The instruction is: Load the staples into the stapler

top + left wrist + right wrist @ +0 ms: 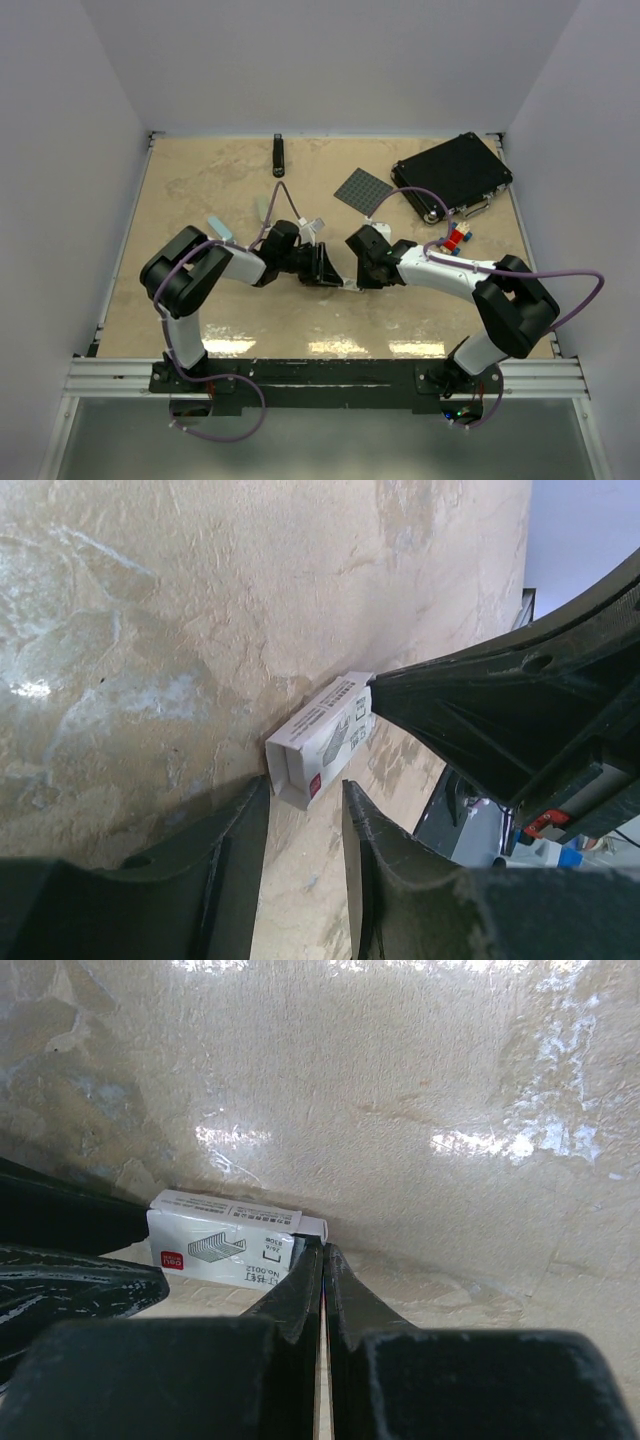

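Staple box (pixel 225 1245) flat on the tabletop (pixel 420 1100) near its middle, between the two tools, white with a printed drawing of staples and a small red mark at one corner. At one end, right tool (pixel 322 1252): fingers pressed almost together, only a pale sliver between them, tips hard against the box end at a thin white protruding flap. Cannot tell if pinching that flap or only touching it. At the other end, left tool (pixel 303 792): fingers spread, one to each side of the box end, tips just beside its corners, contact unclear. Seen from the left wrist, one right finger reaching in from the right and touching the far upper corner of the box. Both arms folded inward from their bases, wrists nearly meeting over the box.

Stapler (pixel 263 208), grey-green, lying apart beyond the left arm, untouched. Pale blue part (pixel 218 228) near it, beside the left arm's elbow. Farther back, slim black stapler (pixel 279 155) close to the rear edge. To the right of that, dark grey studded plate (pixel 362 189), then black case (pixel 452 172) in the rear right corner, with red-and-blue toy bricks (pixel 458 238) just in front of the case.
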Controlling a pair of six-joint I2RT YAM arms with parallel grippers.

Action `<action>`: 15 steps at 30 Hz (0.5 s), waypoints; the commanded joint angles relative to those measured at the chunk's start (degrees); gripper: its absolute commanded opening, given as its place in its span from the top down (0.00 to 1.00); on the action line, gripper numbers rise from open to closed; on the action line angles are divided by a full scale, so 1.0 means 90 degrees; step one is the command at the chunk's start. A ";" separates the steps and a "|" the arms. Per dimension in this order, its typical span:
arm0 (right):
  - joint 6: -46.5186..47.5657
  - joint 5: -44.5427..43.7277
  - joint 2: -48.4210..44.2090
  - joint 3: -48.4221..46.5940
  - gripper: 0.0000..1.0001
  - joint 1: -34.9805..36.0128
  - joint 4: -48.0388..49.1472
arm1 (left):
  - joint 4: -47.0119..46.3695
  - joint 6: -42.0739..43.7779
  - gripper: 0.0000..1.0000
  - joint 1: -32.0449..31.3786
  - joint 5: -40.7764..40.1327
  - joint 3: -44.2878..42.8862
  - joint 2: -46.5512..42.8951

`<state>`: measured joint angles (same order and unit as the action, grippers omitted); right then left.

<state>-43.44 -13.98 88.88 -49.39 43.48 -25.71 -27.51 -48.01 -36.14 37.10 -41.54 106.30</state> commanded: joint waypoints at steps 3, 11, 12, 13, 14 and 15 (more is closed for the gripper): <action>0.0022 -0.0009 -0.0003 -0.0255 1.00 0.0002 0.0123 | -0.0293 -0.0066 0.62 -0.0115 0.0126 -0.0326 0.0161; 0.0022 0.0039 0.0027 -0.0245 1.00 0.0012 0.0162 | -0.0225 -0.0086 0.73 -0.0154 0.0165 -0.0404 0.0220; 0.0022 0.0049 0.0027 -0.0245 1.00 0.0002 0.0162 | -0.0225 -0.0086 0.75 -0.0154 0.0155 -0.0404 0.0210; 0.0022 0.0039 0.0027 -0.0245 1.00 0.0012 0.0162 | -0.0225 -0.0086 0.78 -0.0154 0.0155 -0.0404 0.0210; 0.0022 0.0039 0.0027 -0.0245 1.00 0.0002 0.0162 | -0.0225 -0.0086 0.85 -0.0145 0.0155 -0.0404 0.0210; 0.0032 0.0039 0.0027 -0.0245 1.00 0.0012 0.0152 | -0.0225 -0.0086 0.89 -0.0154 0.0145 -0.0404 0.0210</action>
<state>-43.40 -13.80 88.88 -49.50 43.46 -25.43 -27.73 -48.73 -37.19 37.39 -43.62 108.12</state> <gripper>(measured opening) 0.007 0.179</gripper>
